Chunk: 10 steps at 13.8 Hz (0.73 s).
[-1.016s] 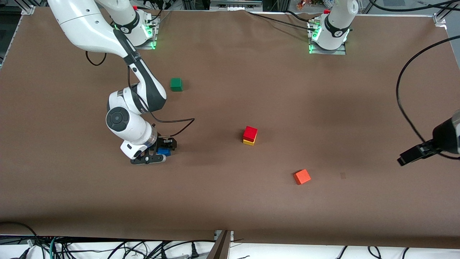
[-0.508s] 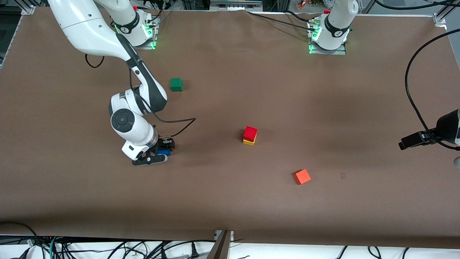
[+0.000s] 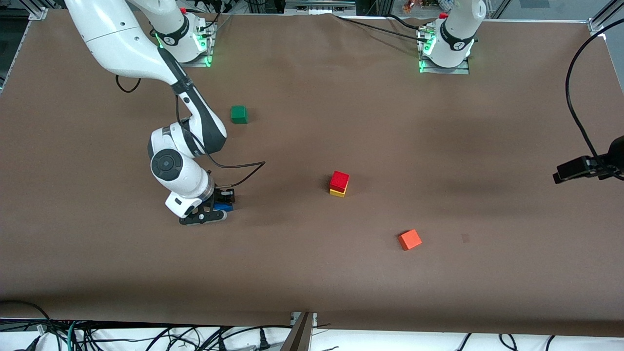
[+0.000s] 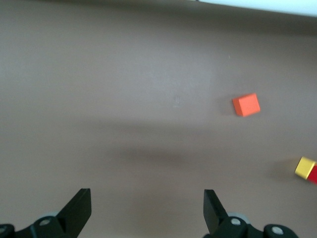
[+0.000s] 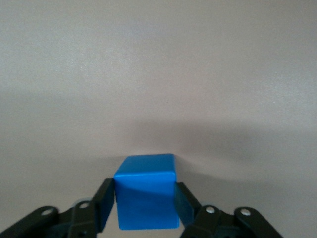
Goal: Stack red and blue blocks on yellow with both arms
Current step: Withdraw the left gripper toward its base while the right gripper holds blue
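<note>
The red block [image 3: 339, 180] sits on the yellow cube [image 3: 337, 192] in the middle of the table. Both show at the edge of the left wrist view, the yellow cube [image 4: 305, 167] beside the red block [image 4: 314, 175]. My right gripper [image 3: 214, 208] is down at the table toward the right arm's end, shut on the blue block [image 3: 223, 206]. In the right wrist view the blue block [image 5: 146, 186] fills the gap of the right gripper [image 5: 145, 198], with a finger against each side. My left gripper [image 3: 574, 169] hangs open and empty in the air at the left arm's end; it also shows in its wrist view [image 4: 147, 198].
A green cube [image 3: 239, 114] lies nearer the right arm's base. An orange cube [image 3: 410, 239] lies nearer the front camera than the stack, and also shows in the left wrist view [image 4: 246, 104]. A black cable [image 3: 577, 112] loops above the left arm's end.
The left gripper has drawn back toward the left arm's end of the table and risen. The right gripper has stayed low at the blue block, shifting only slightly.
</note>
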Available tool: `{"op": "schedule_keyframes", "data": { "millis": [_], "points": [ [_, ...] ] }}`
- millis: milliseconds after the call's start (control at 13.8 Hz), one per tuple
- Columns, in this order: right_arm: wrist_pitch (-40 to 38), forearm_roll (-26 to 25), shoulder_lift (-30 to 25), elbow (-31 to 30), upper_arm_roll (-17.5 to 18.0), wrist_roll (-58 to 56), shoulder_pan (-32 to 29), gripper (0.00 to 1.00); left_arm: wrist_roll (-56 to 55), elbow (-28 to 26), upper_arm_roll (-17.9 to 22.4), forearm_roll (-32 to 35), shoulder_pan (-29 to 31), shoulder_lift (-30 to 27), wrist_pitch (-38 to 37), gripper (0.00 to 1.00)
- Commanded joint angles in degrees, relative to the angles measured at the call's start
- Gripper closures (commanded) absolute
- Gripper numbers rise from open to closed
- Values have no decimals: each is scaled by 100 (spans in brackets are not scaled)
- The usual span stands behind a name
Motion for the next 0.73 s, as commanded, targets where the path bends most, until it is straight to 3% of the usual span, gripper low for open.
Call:
{"op": "schedule_keyframes", "data": {
  "millis": [0,508,581,653],
  "points": [
    [68,-104,63,3,46,117,-49,50,522,-669,252,-20,-60,-548,48,0],
    [68,-104,72,3,46,108,-58,59,443,-1996,288,-11,-218,-1463,311,0],
    [68,-104,72,-5,46,108,-58,58,426,-2137,288,-20,-218,-1551,372,0],
    [77,-104,72,-5,46,117,-58,49,417,-2304,288,-20,-218,-1656,469,0]
  ]
}}
